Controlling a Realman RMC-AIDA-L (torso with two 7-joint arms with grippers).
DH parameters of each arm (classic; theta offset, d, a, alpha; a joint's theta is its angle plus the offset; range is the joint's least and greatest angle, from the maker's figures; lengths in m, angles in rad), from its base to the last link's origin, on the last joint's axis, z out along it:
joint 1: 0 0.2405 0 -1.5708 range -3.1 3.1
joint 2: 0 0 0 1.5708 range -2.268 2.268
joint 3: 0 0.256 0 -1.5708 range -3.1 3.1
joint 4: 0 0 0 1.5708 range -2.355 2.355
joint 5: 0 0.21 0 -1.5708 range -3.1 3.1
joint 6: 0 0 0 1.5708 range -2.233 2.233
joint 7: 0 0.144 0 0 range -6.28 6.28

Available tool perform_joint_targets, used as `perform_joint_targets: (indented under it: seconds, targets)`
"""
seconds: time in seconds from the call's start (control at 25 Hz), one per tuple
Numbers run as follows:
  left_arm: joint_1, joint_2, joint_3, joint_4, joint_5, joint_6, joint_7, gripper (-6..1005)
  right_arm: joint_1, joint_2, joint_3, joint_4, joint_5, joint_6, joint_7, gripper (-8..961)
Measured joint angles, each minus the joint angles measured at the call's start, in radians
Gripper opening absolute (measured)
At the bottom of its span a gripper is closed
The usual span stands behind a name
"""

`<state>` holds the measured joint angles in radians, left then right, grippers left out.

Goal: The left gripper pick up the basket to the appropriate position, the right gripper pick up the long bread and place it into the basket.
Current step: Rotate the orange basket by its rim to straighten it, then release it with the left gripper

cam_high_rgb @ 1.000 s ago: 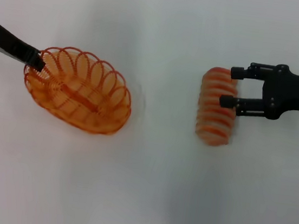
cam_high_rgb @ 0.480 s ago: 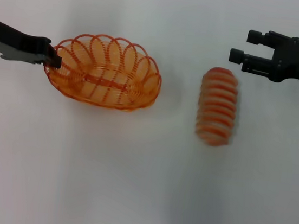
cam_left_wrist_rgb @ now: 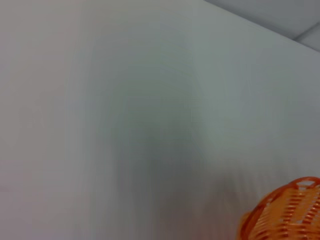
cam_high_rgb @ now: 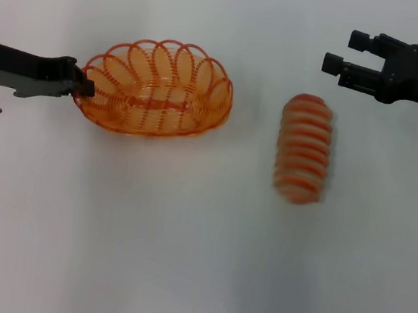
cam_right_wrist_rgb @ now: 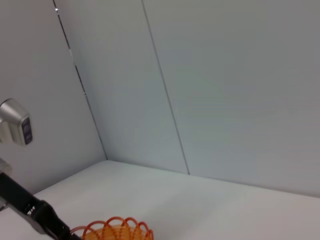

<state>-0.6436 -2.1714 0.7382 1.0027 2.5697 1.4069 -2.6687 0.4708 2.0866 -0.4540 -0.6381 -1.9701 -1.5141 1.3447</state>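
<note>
The left gripper (cam_high_rgb: 86, 86) pinches the basket (cam_high_rgb: 156, 89) rim; set it down level. The right gripper (cam_high_rgb: 342, 53), jaws wide, should drop squarely over the bread (cam_high_rgb: 304, 148) on the tabletop (cam_high_rgb: 184, 237).

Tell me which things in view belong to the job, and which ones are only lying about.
Belong to the job:
- basket, held at its left end by the left gripper
- bread, lying on the table, untouched
- right gripper, open, beyond the bread and not touching it

Only lying about:
- nothing else; only the white table shows under them
</note>
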Motion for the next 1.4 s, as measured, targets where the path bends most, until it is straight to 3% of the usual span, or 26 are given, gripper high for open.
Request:
perform_joint_targets:
  seconds: [0.36, 0.88, 1.2, 1.4]
  targets:
    - [0.044, -0.003, 0.112, -0.029, -0.013, -0.127, -0.034, 81, 0.007, 0.000, -0.008, 0.015, 0.023, 0.022, -0.017, 825]
    - [0.050, 0.002, 0.138, -0.046, -0.036, -0.151, -0.035, 82, 0.013, 0.000, -0.011, 0.018, 0.024, 0.042, -0.021, 824]
    - [0.056, 0.004, 0.163, -0.044, -0.046, -0.152, -0.013, 172, 0.018, 0.000, -0.011, 0.029, 0.024, 0.069, -0.021, 825]
    - [0.082, 0.007, 0.159, -0.037, -0.126, -0.145, 0.079, 251, 0.023, 0.000, -0.009, 0.034, 0.024, 0.075, -0.019, 824]
